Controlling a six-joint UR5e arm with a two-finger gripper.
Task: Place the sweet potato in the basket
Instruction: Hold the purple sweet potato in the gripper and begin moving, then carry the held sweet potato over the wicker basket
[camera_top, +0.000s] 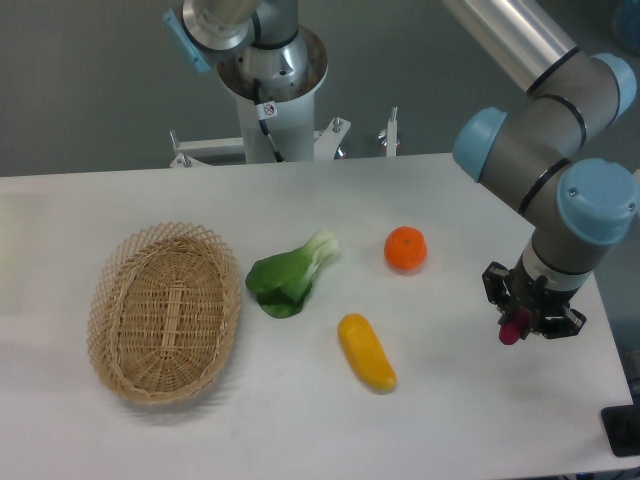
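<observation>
We record a white table (420, 400) as the largest item, spanning the whole view. Above its right side we note the robot arm (560, 140), grey with light blue joint caps, reaching down toward the right edge of the table.

On the left of the table stands the basket (165, 312), oval, woven, light tan, with an open lacy rim. Nothing is seen inside it.

Just right of the basket lies a leafy green vegetable (290, 275) with a pale stalk end pointing up and right. Below and to the right of it lies a yellow oblong vegetable (366, 352), apart from the greens. An orange fruit (406, 249) sits further back, between the greens and the arm.

The gripper (530, 310), black, hangs at the end of the arm near the right table edge. Its fingers are closed on the sweet potato (514, 329), of which we see only a small magenta tip protruding below them. We cannot tell whether that tip touches the table. The sweet potato is well apart from the basket, at the opposite side of the table.
</observation>
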